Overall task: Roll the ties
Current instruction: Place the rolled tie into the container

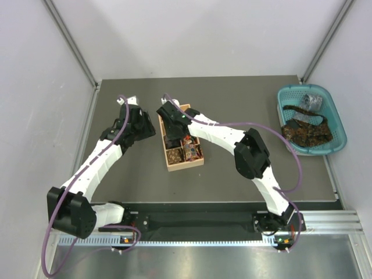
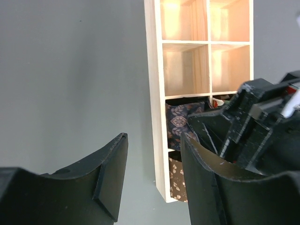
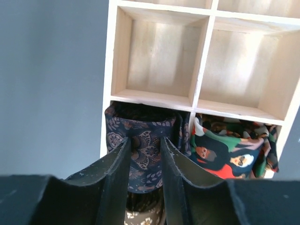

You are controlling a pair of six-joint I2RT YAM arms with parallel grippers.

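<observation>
Just at right gripper [image 3: 144,139], paisley tie [image 3: 140,127]

Finding: no readable text, label, brand name, number or sign in any view. Surfaces checked: the ties [image 3: 140,145], the wooden box [image 3: 201,61], the basket [image 1: 340,125] and the table [image 1: 232,93]. The ties bear patterns and printed figures only.

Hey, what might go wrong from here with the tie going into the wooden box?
The right hand seems pinched on the dark blue paisley rolled tie in the tan wooden compartment box; lifting without letting go may drag it out and uncoil it. The open left hand hovers close beside the box and the right hand, so either arm moving sideways might bump the other or shove the box.
</observation>
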